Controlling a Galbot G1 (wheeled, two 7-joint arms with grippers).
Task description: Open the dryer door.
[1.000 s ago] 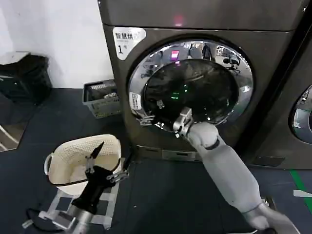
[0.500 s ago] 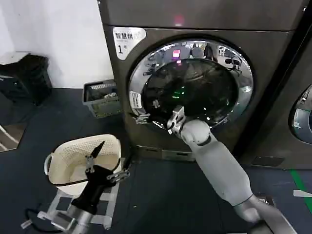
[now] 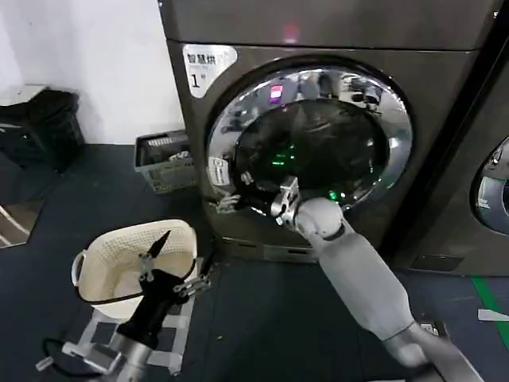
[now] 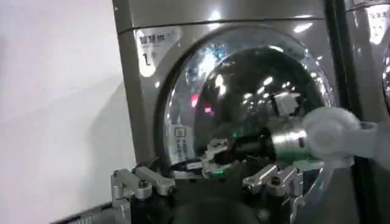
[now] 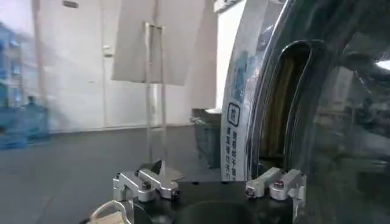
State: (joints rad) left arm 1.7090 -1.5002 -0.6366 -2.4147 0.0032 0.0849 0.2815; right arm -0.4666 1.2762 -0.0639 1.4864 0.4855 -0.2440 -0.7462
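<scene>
The dryer (image 3: 433, 95) is the dark machine with the white "1" label. Its door (image 3: 318, 82), with a chrome rim around dark glass, stands slightly ajar, its left edge lifted off the front. My right gripper (image 3: 233, 196) reaches in from the lower right and is open at that left edge, just below the small white sticker (image 3: 217, 169). In the right wrist view the door rim (image 5: 241, 91) runs up between the jaws, with a dark gap behind it. The left wrist view shows the right gripper (image 4: 208, 159) on the door (image 4: 201, 67). My left gripper (image 3: 171, 264) is parked open low over the basket.
A white laundry basket (image 3: 102, 253) sits on the floor at lower left. A grey crate (image 3: 163, 159) stands beside the dryer, a black bin (image 3: 40, 123) by the wall. A neighbouring machine (image 3: 493, 187) stands on the right. The dark floor lies before the dryer.
The right gripper has moved left and slightly outward along the door's lower left rim. The door's left edge has swung out a little. The left arm has not moved.
</scene>
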